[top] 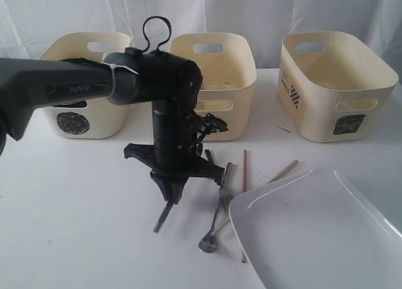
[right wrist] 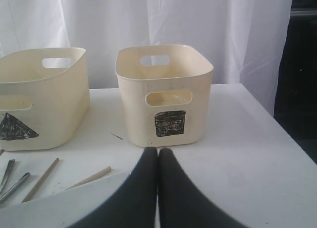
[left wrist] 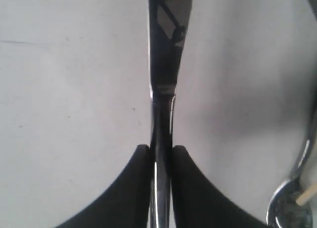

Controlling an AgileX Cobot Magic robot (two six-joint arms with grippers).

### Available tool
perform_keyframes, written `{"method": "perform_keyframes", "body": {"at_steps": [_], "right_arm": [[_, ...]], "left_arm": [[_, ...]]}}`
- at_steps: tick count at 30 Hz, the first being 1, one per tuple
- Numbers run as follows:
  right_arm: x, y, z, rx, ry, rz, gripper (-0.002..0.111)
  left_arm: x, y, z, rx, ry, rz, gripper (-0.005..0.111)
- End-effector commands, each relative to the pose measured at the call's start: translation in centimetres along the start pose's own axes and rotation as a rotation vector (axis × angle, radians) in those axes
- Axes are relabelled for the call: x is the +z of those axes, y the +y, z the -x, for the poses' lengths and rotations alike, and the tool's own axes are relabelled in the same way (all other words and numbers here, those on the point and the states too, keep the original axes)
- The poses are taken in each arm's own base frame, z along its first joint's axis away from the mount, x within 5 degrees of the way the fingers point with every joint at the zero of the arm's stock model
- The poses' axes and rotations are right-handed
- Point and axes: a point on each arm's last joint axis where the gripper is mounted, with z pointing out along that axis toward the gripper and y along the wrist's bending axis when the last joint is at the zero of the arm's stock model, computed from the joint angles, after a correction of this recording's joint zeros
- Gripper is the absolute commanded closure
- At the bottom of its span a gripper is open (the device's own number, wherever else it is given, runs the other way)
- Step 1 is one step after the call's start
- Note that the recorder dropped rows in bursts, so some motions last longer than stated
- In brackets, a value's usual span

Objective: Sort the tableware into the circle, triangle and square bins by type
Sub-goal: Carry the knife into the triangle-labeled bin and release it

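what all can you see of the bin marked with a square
The square bin is a cream plastic tub with rounded corners, handle cut-outs in its walls and a black scribbled square on its front. It stands upright on the white table, rightmost of three, apart from the triangle bin. A checkered sticker marks one side.

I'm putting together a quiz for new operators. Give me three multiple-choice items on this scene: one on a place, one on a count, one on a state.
1. Where is the white plate? A inside a bin; B on the table; C held aloft.
2. How many cream bins? A two; B four; C three.
3. The left gripper is: A shut on the knife; B open; C shut on a chopstick.
1 B: it lies flat on the table. 2 C: circle bin, triangle bin, square bin. 3 A: its fingers clamp the knife.
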Motion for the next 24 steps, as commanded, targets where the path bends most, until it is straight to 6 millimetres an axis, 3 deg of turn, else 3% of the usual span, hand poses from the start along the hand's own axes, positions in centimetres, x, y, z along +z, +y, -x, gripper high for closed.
{"method": "perform_keyframes", "body": {"at_steps": [1, 11, 18, 24], "right_arm": [[0.0, 0.0, -0.1, -0.01, -0.007, 0.001, 0.108], [0.0, 0.0, -0.1, -0.01, -0.007, 0.001, 0.108], [0.0, 0.0, -0.1, -0.01, -0.007, 0.001, 0.108], [0.0, 0.0, -0.1, -0.01, -0.007, 0.001, 0.108]], "left_arm": [[-3.9, 0.1, -1.2, 0.04, -0.054, 0.006, 0.107], [-9.3, 0.0, -3.4, 0.081, -0.148, -0.015, 0.107], [-11.8, -1.0, -4.8, 0.142, -0.231, -0.03, 0.107], [-16.1, -0.9, -2.8, 0.192, -0.531, -0.004, 0.107]]}}
